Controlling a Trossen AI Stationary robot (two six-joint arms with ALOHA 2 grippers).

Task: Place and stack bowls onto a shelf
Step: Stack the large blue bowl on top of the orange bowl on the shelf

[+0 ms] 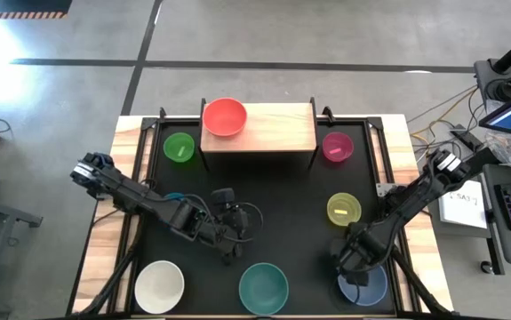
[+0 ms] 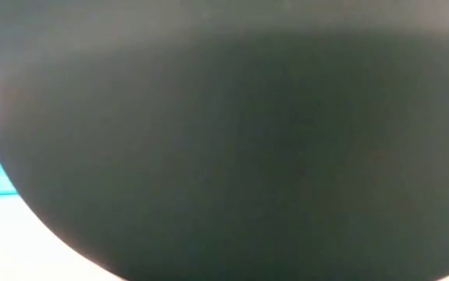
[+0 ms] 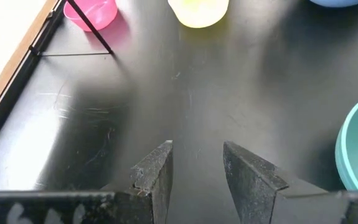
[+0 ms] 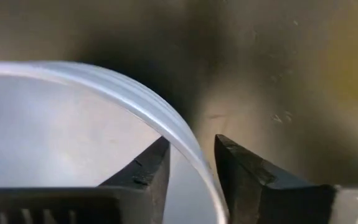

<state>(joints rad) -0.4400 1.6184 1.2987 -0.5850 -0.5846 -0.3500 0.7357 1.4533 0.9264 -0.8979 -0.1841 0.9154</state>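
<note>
Right gripper straddles the rim of the slate blue bowl at the near right corner of the table, one finger inside the bowl and one outside, the jaws narrow with the thin wall between them. Whether the pads have actually bitten yet cannot be told; a sliver of gap seems to show on each side of the rim.

To do this step well, the jaws should finish closing squarely on the wall, deep enough that the rim does not slip out, and the lift should go straight up before any sideways travel, since a rim grip lets the bowl hang tilted. The yellow bowl sits near, between this bowl and the shelf, so the carry should clear it with height.

On the shelf only the red bowl stands, at its left end; the middle and right are bare wood, room for the slate blue one.

Left gripper hovers over bare black tabletop near the centre, fingers apart and holding nothing. The teal bowl is close by it.
</note>
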